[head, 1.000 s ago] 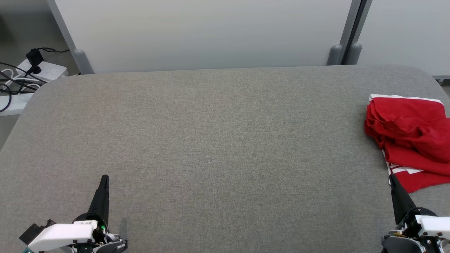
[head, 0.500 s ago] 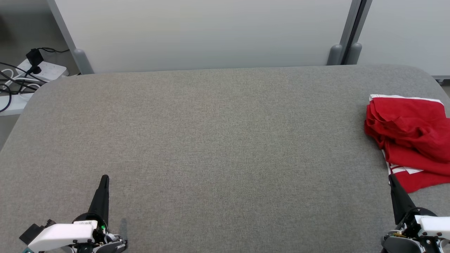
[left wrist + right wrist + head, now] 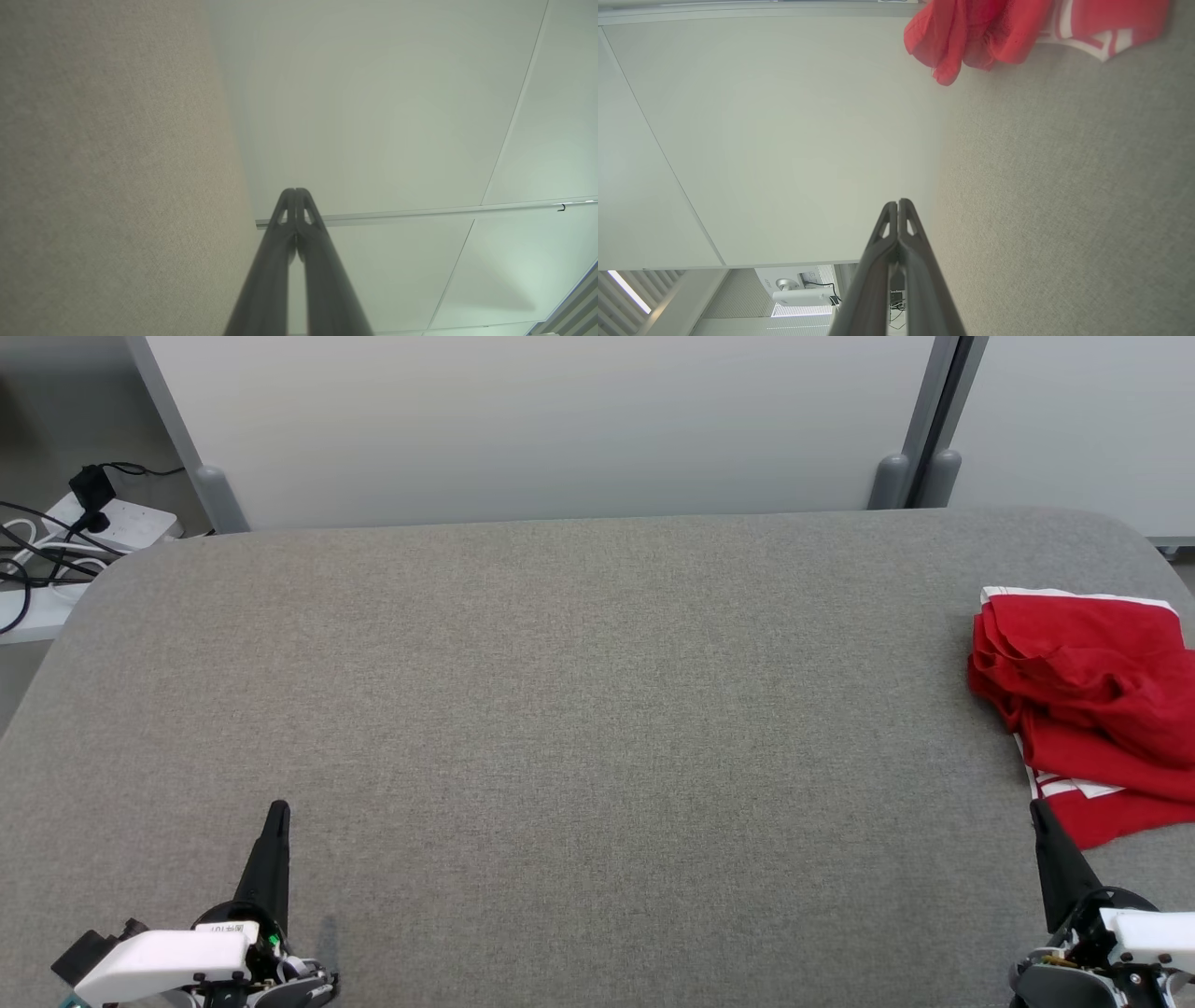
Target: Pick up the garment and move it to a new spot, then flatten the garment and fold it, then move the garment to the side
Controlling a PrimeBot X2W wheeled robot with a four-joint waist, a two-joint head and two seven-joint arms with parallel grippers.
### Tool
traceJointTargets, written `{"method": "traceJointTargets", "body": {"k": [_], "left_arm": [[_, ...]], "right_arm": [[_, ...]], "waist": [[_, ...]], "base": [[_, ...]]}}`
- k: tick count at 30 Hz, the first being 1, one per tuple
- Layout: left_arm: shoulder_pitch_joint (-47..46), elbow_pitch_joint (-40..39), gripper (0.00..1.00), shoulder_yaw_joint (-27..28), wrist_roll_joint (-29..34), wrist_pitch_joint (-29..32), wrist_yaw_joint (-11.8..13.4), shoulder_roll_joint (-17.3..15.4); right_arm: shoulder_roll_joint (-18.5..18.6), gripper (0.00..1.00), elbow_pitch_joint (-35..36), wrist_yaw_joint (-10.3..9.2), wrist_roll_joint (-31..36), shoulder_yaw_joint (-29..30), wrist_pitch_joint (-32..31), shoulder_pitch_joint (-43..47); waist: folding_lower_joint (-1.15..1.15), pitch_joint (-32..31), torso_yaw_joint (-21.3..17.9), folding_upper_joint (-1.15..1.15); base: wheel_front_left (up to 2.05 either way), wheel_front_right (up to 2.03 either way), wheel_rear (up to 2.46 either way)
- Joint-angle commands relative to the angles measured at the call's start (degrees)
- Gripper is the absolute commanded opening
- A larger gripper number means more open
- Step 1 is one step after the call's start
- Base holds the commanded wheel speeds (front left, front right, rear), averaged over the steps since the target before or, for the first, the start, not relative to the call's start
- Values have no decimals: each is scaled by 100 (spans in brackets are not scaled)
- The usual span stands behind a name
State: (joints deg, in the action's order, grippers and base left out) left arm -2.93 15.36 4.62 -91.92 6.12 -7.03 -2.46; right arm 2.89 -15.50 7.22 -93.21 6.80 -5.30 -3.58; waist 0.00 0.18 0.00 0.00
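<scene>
At the right edge of the grey table (image 3: 579,709) in the head view, the red garment (image 3: 1083,709) lies roughly folded, long axis running far-to-near. Left gripper (image 3: 277,812) and right gripper (image 3: 1038,812) sit low, both closed, holding nothing. Left wrist view: fingers (image 3: 275,261) pressed together. Right wrist view: same deal, garment up ahead. Nothing's moved since a second ago.

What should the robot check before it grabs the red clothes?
1. Red garment lying on the grey table: ok.
2. Garment wholly on the table: cannot tell, the head view's edge cuts it off.
3. Right tool nearest the garment: ok.
4. Right tool open for grasping: not ok, it is shut.
5. Left tool out of the way: ok, shut, far across the table.
</scene>
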Motion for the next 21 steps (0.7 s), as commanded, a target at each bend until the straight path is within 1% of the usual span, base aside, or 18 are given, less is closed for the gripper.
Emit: {"method": "traceJointTargets", "body": {"k": [1,21], "left_arm": [[-326,-131,0,191,-24,37,-46,-42],[-326,-132,0,190,-25,36,-46,-42]], "right_arm": [[62,0,152,26,34,-113,-50,-252],[47,0,151,26,52,-92,-67,-254]], "waist": [[0,0,0,0],[0,0,0,0]], "base": [[0,0,0],[0,0,0]]}}
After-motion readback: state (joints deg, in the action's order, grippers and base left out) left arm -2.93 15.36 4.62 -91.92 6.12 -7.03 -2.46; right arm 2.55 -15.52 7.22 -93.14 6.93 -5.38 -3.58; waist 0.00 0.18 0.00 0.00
